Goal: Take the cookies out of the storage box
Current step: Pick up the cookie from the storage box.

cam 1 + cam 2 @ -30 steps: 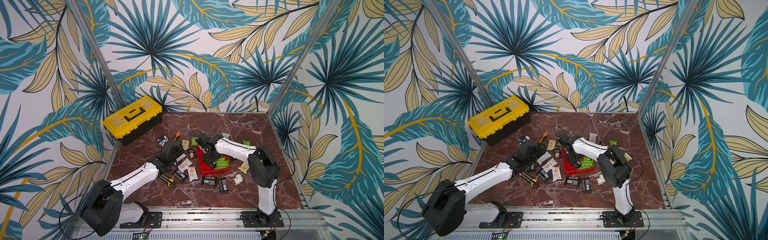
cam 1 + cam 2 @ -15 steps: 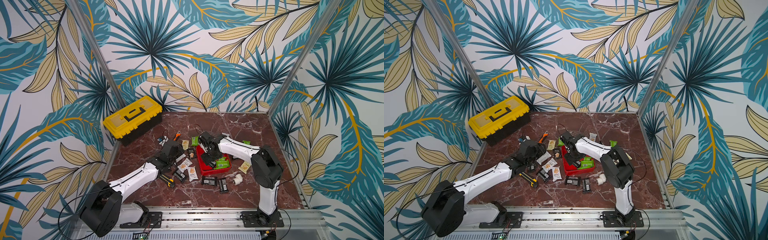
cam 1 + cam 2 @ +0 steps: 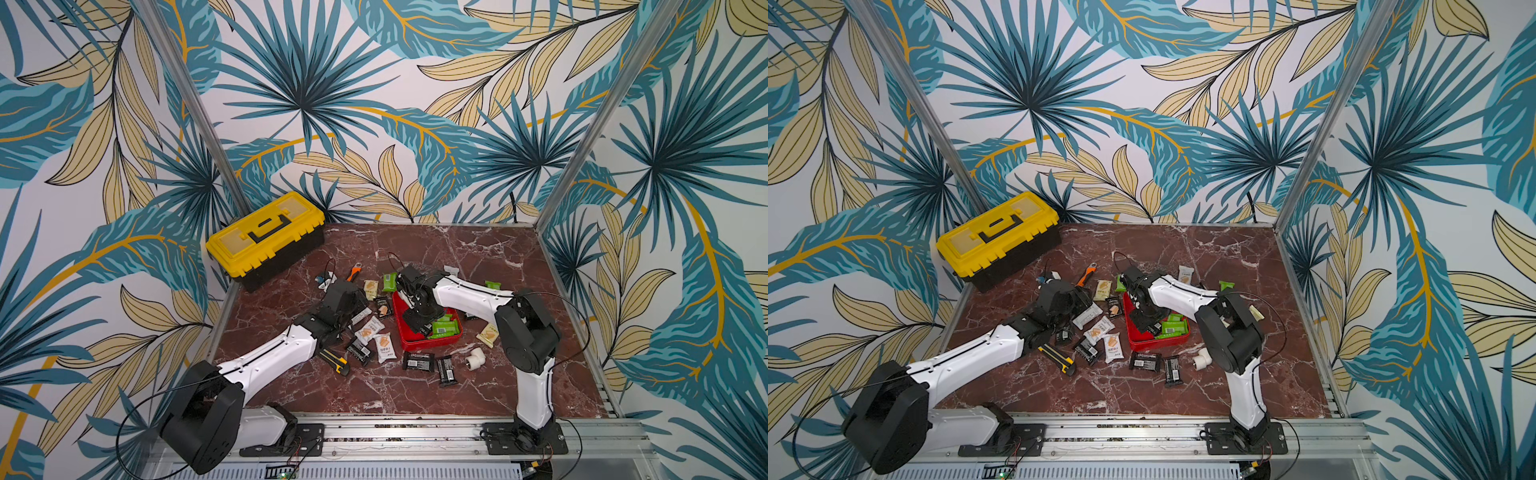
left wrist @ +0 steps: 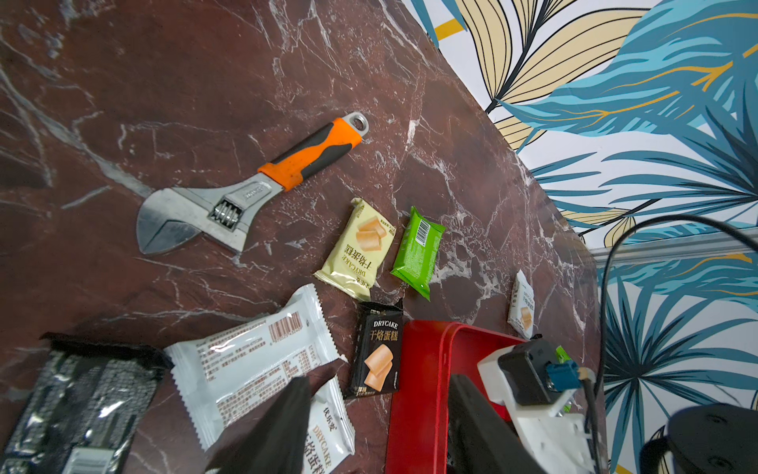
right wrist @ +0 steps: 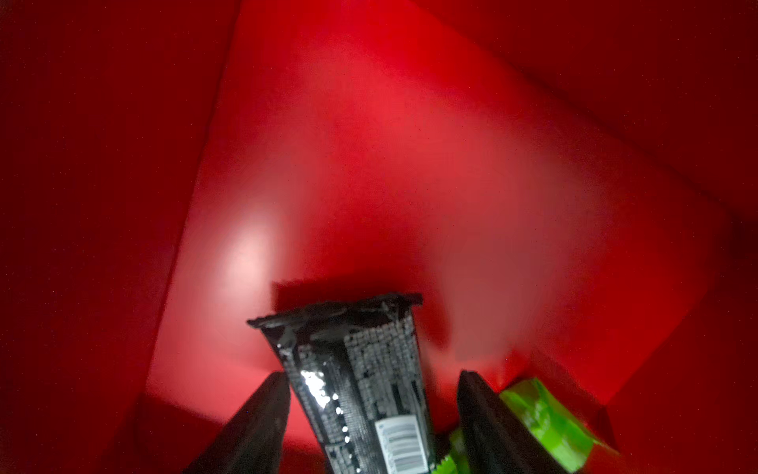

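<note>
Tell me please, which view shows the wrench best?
Left wrist: the wrench lies whole and close. Both top views show only its tiny orange handle; the right wrist view misses it.

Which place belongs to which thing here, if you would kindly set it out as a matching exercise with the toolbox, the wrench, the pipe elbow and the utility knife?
Things:
1. toolbox
2. wrench
3. pipe elbow
4. utility knife

Places:
A. close beside the left arm
B. in the far left corner of the table
C. on the near side of the red tray, by the right arm
D. just beyond the left gripper, toward the back wall

Pairs: 1-B, 2-D, 3-C, 4-A
</note>
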You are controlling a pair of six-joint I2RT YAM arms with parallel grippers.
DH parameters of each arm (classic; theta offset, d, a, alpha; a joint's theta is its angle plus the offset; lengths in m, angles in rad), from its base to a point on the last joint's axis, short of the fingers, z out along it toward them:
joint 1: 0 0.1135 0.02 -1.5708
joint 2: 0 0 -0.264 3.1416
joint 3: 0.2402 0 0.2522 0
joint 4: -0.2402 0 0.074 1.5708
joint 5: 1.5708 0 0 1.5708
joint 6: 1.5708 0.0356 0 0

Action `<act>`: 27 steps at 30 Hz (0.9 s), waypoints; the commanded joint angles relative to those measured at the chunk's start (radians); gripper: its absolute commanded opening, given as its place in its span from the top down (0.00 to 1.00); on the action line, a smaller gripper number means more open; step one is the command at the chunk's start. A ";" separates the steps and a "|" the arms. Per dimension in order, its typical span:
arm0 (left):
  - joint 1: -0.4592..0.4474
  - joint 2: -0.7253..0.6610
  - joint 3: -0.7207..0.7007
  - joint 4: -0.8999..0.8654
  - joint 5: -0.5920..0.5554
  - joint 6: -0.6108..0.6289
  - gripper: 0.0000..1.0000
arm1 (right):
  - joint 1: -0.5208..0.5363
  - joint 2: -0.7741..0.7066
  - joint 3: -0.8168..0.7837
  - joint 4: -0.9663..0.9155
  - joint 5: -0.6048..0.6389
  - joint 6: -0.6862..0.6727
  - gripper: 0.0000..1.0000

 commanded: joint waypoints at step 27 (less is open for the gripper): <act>0.012 -0.029 0.015 -0.034 -0.016 0.025 0.42 | 0.002 -0.005 0.043 -0.003 0.044 0.048 0.56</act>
